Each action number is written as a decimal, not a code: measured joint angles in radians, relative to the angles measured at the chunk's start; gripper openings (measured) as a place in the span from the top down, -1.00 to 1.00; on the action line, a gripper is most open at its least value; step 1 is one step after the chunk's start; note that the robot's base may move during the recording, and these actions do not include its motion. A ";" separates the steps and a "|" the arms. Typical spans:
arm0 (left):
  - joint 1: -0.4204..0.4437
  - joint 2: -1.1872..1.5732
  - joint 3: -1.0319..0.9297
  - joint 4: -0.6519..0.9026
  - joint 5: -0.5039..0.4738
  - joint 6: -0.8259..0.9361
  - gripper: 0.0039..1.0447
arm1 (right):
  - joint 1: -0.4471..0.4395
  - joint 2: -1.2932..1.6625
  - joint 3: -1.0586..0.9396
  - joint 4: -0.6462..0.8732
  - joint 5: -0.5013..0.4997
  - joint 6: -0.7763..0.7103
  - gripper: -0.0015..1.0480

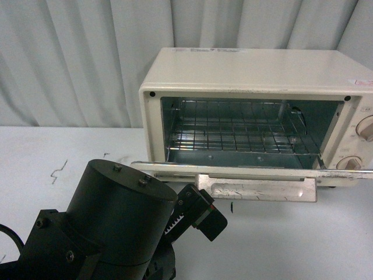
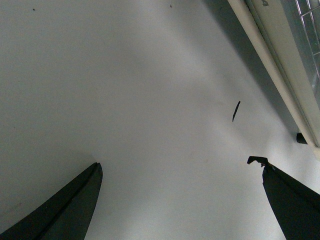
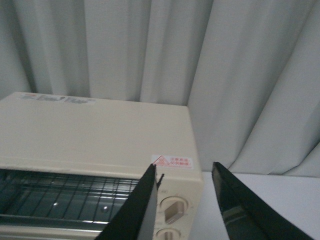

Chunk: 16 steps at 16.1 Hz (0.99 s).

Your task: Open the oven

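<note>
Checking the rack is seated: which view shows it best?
Front view: the whole rack shows through the open oven mouth. Right wrist catches only part of it, cut by the frame edge. Left wrist shows just a few wires in one corner.

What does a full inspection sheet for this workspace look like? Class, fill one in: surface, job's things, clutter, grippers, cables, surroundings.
Surface: white table, a few small dark marks.
Job's things: oven, its door folded down and open, handle facing the robot; wire rack inside; two knobs on its right side.
Clutter: nothing seen.
Grippers: left gripper open, empty, over the table near the door; right gripper open, empty.
Cables: one dark cable beside the left arm.
Surroundings: pale pleated curtain behind.
</note>
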<state>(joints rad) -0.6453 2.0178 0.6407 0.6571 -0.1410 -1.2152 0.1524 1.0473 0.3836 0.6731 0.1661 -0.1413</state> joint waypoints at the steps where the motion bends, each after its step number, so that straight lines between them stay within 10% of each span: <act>1: 0.000 0.000 0.000 0.000 0.000 0.000 -0.87 | -0.007 -0.035 -0.043 0.008 -0.020 0.053 0.41; 4: 0.000 0.000 0.000 0.000 0.001 -0.003 -0.87 | -0.050 -0.132 -0.156 0.007 -0.059 0.112 0.96; 16: 0.000 0.000 0.000 0.001 0.001 -0.007 -0.87 | -0.153 -0.528 -0.345 -0.190 -0.166 0.126 0.96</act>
<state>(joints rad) -0.6453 2.0178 0.6407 0.6579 -0.1398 -1.2221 -0.0002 0.5198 0.0387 0.4831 0.0002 -0.0158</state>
